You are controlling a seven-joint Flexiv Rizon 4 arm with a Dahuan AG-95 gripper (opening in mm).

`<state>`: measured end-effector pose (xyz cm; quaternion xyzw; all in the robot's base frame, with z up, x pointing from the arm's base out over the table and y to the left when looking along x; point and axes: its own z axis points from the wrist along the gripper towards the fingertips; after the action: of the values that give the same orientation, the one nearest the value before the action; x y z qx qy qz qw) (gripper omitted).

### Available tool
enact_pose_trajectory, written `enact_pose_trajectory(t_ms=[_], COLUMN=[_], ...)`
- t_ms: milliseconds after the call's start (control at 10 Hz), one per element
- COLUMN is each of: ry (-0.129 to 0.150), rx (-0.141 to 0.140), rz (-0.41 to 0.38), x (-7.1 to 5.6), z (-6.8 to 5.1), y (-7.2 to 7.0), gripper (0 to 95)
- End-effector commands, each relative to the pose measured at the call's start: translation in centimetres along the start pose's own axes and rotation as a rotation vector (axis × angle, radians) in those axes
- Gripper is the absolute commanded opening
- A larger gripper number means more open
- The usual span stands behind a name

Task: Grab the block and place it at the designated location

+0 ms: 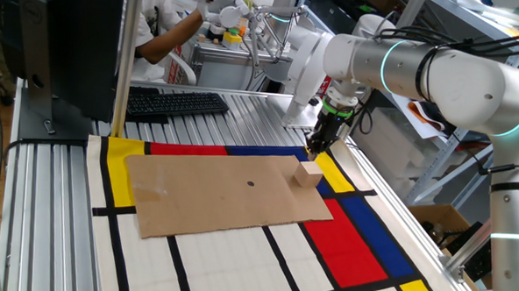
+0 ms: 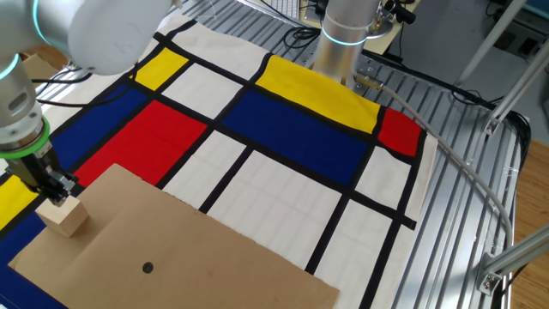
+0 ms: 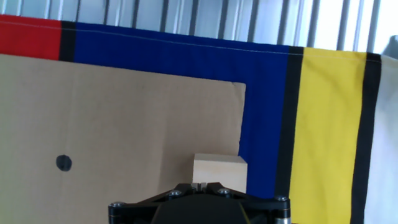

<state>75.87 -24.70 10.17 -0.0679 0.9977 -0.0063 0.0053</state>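
The block is a pale tan cube standing on the right edge of the brown cardboard sheet. The dark round dot lies on the sheet to the block's left. My gripper hangs just above the block with its fingers together and nothing between them. In the other fixed view the gripper is right over the block, and the dot is apart from both. In the hand view the block sits just ahead of the gripper, and the dot is far left.
The sheet lies on a mat of red, yellow, blue and white rectangles edged in black. A keyboard and a monitor stand at the back left. The arm's base stands at the mat's right side.
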Motion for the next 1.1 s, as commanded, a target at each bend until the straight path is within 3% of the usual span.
enact_pose_trajectory(t_ms=[100, 600, 1100], ry=[0.003, -0.007, -0.008], rx=[0.004, 0.005, -0.006], rz=[-0.002, -0.009, -0.003], x=[0.0, 0.6, 0.6], z=[0.2, 0.9, 1.0], y=[-0.4, -1.6, -1.7], gripper=[0.0, 0.0, 0.0])
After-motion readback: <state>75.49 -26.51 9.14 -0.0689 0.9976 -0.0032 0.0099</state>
